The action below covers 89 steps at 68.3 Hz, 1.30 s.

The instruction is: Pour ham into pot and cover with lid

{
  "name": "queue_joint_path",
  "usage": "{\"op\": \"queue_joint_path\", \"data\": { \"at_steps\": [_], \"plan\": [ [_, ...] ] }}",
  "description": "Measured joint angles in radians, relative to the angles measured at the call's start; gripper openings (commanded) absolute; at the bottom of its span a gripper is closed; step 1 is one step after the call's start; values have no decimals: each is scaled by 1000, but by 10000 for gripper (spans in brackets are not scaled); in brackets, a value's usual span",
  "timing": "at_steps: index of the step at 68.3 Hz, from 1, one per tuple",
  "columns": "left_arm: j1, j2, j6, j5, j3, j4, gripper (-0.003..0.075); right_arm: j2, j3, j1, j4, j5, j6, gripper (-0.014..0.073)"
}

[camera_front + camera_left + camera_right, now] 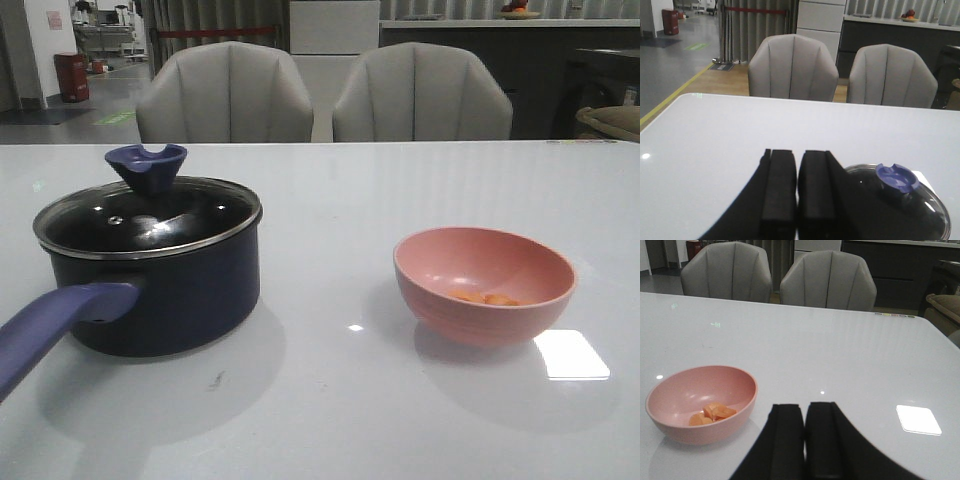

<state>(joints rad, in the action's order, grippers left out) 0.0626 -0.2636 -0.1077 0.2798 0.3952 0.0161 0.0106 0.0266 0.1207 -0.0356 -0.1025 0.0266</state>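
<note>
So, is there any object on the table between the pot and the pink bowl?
No. In the front view, only bare white table lies between the pot and the pink bowl; they stand apart.

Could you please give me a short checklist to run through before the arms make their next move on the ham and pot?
1. Ham is in the pink bowl: ok, a few orange chunks lie at its bottom.
2. Pot is open for pouring: not ok, the lid sits on it.
3. Lid knob is reachable: ok, nothing covers it.
4. Left hand is ready to grasp: not ok, its fingers look closed together and hold nothing.
5. Right hand is ready to grasp: not ok, it is only partly open and empty, beside the bowl.
6. Bowl stands upright on the table: ok.
</note>
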Motion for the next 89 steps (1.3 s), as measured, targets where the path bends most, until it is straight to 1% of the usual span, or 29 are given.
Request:
{"op": "queue_joint_path", "data": {
  "at_steps": [8, 13, 17, 26, 29, 32, 47, 51, 60, 69, 79, 84, 89],
  "plan": [
    [0, -24, 0, 0, 0, 4, 123, 0, 0, 0, 0, 0, 0, 170],
    [0, -35, 0, 0, 2, 4, 173, 0, 0, 0, 0, 0, 0, 170],
    [0, -46, 0, -2, 2, 4, 255, 0, 0, 0, 0, 0, 0, 170],
    [0, -72, 0, 2, 3, 4, 568, 0, 0, 0, 0, 0, 0, 170],
    [0, -81, 0, 3, 3, 2, 636, 0, 0, 0, 0, 0, 0, 170],
    [0, -90, 0, 5, 3, 2, 670, 0, 0, 0, 0, 0, 0, 170],
    [0, -134, 0, 8, 7, 33, 669, 0, 0, 0, 0, 0, 0, 170],
    [0, -158, 0, 26, 22, 39, 669, 0, 0, 0, 0, 0, 0, 170],
    [0, -261, 0, 151, 132, 42, 661, 0, 0, 0, 0, 0, 0, 170],
    [0, -422, 0, 297, 293, 52, 634, 0, 0, 0, 0, 0, 0, 170],
    [4, -615, 0, 424, 439, 76, 615, 0, 0, 0, 0, 0, 0, 170],
    [28, -708, 0, 469, 503, 76, 615, 0, 0, 0, 0, 0, 0, 170],
    [76, -805, 0, 512, 574, 76, 615, 0, 0, 0, 0, 0, 0, 170]
  ]
}}
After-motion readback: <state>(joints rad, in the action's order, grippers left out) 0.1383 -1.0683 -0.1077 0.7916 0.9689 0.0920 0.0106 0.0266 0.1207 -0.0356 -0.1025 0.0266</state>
